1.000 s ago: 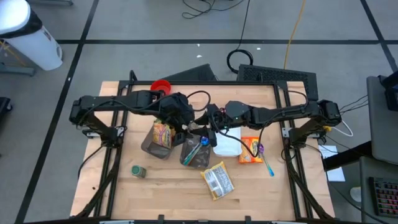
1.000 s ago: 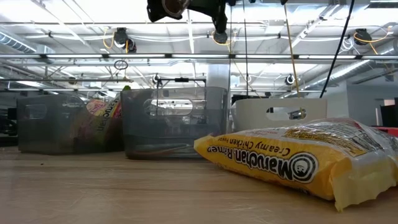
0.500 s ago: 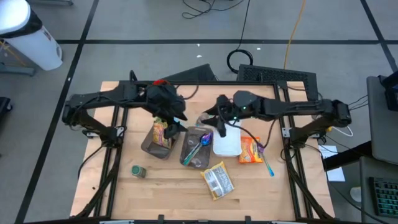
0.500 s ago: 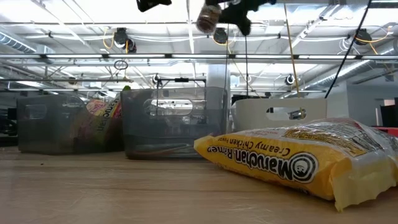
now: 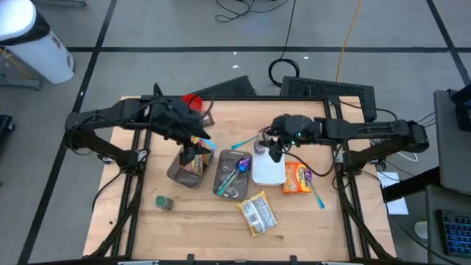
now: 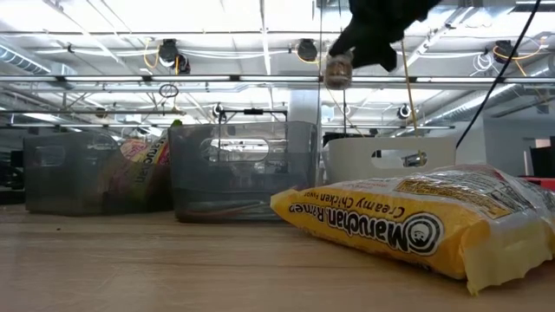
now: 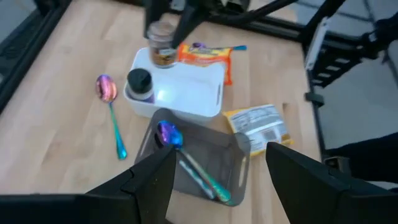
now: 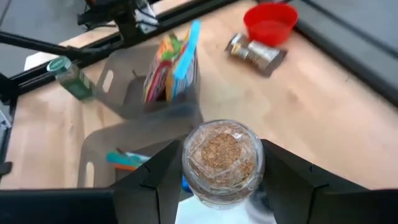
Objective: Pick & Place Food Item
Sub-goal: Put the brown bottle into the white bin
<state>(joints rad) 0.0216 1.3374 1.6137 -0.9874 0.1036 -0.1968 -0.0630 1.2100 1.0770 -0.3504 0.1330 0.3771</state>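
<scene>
Table: wooden top (image 5: 199, 221), with a grey floor and cables behind it.
Right gripper (image 8: 222, 186): closed on a small jar (image 8: 222, 157) of brown granules, held in the air over the white bin's (image 5: 269, 174) edge, well above the table in the low view.
Jar, other views: (image 5: 262, 144), (image 6: 339, 69), (image 7: 163, 45).
Left gripper (image 7: 214, 180): jaws spread wide, holding nothing, above the grey bin (image 5: 185, 165) with the snack bags.
White bin: a dark-lidded jar (image 7: 139, 83) stands inside it.
Middle grey bin (image 5: 232, 175): a spoon (image 5: 238, 168) lies in it.
Loose on table: ramen pack (image 5: 258, 213), orange packet (image 5: 296, 177), green can (image 5: 163, 202), red cup (image 5: 191, 101), another spoon (image 7: 111, 109) beside the white bin.
</scene>
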